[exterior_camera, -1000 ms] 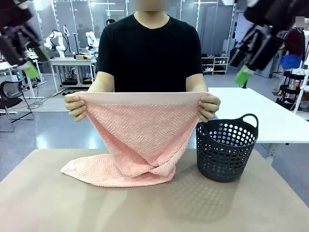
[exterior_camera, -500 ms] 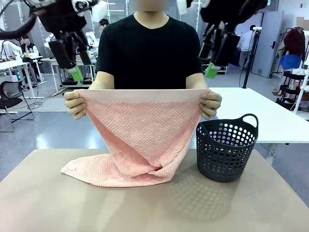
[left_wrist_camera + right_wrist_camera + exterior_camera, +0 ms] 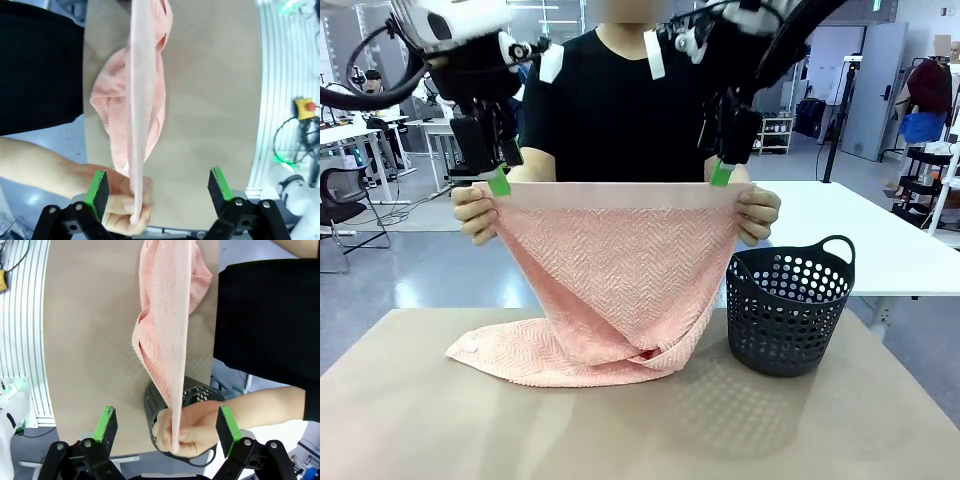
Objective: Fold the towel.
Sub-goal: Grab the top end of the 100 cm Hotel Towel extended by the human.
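A person at the far side holds the salmon-pink towel [image 3: 620,270] up by its two top corners, and its lower part trails onto the tan table [image 3: 420,420]. My left gripper [image 3: 492,177] hangs open just above the towel's top left corner, by the person's hand [image 3: 475,215]. My right gripper [image 3: 722,170] hangs open above the top right corner, near the other hand [image 3: 758,215]. In the left wrist view the towel's edge [image 3: 140,125] runs between the open fingers [image 3: 97,186]. In the right wrist view the towel [image 3: 170,340] likewise lies between the spread fingers [image 3: 227,430].
A dark perforated basket [image 3: 788,312] stands on the table right of the towel and shows under the person's hand in the right wrist view [image 3: 200,390]. A white table [image 3: 880,240] lies behind it. The person's torso is close behind the towel.
Both arms have swung down and inward from the picture's upper corners to the towel's top corners. The person has kept the towel held up, nearly still.
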`<state>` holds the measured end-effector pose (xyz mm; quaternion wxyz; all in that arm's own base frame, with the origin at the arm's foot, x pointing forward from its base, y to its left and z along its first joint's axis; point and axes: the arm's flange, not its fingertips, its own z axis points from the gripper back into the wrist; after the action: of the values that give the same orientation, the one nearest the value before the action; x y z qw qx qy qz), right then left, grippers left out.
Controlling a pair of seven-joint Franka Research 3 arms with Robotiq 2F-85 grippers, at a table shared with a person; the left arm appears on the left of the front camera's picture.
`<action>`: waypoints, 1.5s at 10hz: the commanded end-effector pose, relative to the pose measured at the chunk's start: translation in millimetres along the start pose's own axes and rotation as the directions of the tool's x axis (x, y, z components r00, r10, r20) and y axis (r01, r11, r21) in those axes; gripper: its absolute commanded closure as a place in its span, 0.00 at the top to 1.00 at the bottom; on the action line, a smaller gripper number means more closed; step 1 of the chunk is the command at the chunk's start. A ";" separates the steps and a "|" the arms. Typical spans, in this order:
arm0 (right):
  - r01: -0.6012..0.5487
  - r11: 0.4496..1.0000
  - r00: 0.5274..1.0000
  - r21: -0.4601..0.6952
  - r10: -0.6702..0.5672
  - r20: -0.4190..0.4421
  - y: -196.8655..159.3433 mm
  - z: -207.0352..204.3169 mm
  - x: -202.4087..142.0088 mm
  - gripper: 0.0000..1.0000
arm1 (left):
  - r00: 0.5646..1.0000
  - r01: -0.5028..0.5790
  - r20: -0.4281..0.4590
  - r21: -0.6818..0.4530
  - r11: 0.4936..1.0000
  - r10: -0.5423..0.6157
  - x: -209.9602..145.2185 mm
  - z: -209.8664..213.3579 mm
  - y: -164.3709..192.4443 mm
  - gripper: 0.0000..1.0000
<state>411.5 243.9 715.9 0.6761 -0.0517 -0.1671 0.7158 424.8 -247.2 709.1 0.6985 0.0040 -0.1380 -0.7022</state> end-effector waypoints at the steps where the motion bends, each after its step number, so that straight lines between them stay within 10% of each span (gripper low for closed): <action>1: -0.015 1.000 1.000 0.012 0.015 -0.019 -8.5 -17.0 7.8 1.00 | 1.000 -0.009 0.000 -0.040 0.999 0.009 5.7 -25.2 -4.7 1.00; 7: -0.002 0.998 0.999 0.066 0.006 -0.053 -14.3 -75.1 18.6 1.00 | 1.000 -0.016 -0.028 -0.079 0.997 0.014 3.9 -77.8 2.4 1.00; 8: 0.002 0.998 0.999 0.066 0.001 -0.052 -12.6 -78.2 17.2 1.00 | 0.999 -0.028 -0.020 -0.068 0.997 0.027 1.2 -76.8 0.4 0.59; 9: 0.014 0.998 0.999 0.059 -0.011 -0.053 -10.8 -79.4 15.4 0.52 | 1.000 -0.023 -0.008 -0.066 0.998 0.023 -1.3 -74.6 -2.2 0.40; 10: 0.021 0.998 0.998 0.057 -0.018 -0.061 -10.2 -80.6 14.0 0.42 | 1.000 -0.026 -0.007 -0.058 0.998 0.025 -3.7 -73.1 -3.9 0.00; 11: 0.029 0.998 0.998 0.054 -0.025 -0.060 -9.1 -80.8 14.1 0.00 | 1.000 -0.028 -0.004 -0.056 0.998 0.028 -4.3 -72.1 -5.0 0.00; 13: 0.040 0.998 0.997 0.048 -0.036 -0.066 -8.6 -81.2 14.3 0.00 | 0.999 -0.039 0.005 -0.049 0.998 0.039 -5.2 -70.5 -6.4 0.14; 14: 0.046 0.998 0.997 0.046 -0.043 -0.068 -8.5 -80.7 13.7 0.14 | 0.999 -0.040 0.011 -0.051 0.998 0.041 -6.8 -69.4 -7.5 0.04; 15: 0.051 0.998 0.997 0.044 -0.048 -0.067 -8.6 -80.3 13.7 0.04 | 0.999 -0.032 0.005 -0.049 0.998 0.033 -6.8 -69.1 -8.9 0.00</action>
<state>448.3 271.4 649.5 0.6886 -0.0378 -0.1251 0.7133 438.5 -256.9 646.2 0.7040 -0.0097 -0.1103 -0.7015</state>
